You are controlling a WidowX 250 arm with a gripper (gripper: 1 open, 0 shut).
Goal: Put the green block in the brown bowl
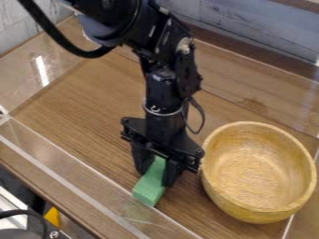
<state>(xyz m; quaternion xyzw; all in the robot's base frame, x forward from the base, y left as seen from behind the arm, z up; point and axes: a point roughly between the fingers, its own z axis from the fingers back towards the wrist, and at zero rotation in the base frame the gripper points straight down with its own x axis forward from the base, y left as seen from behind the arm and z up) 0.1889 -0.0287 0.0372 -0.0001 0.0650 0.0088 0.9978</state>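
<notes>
The green block (pixel 149 189) sits between the two black fingers of my gripper (pixel 159 169), which points straight down and is shut on the block's upper part. The block's lower end sticks out below the fingers, tilted toward the front edge, close to the wooden tabletop (pixel 88 103); whether it touches the wood is unclear. The brown bowl (pixel 219 140) stands empty on the table just right of the gripper, a small gap away. The black arm rises from the gripper toward the upper left.
A clear plastic barrier (pixel 75 191) runs along the table's front edge, just in front of the block, and a clear wall stands at the left. A black cable (pixel 197 114) loops beside the wrist. A grey brick wall lies behind.
</notes>
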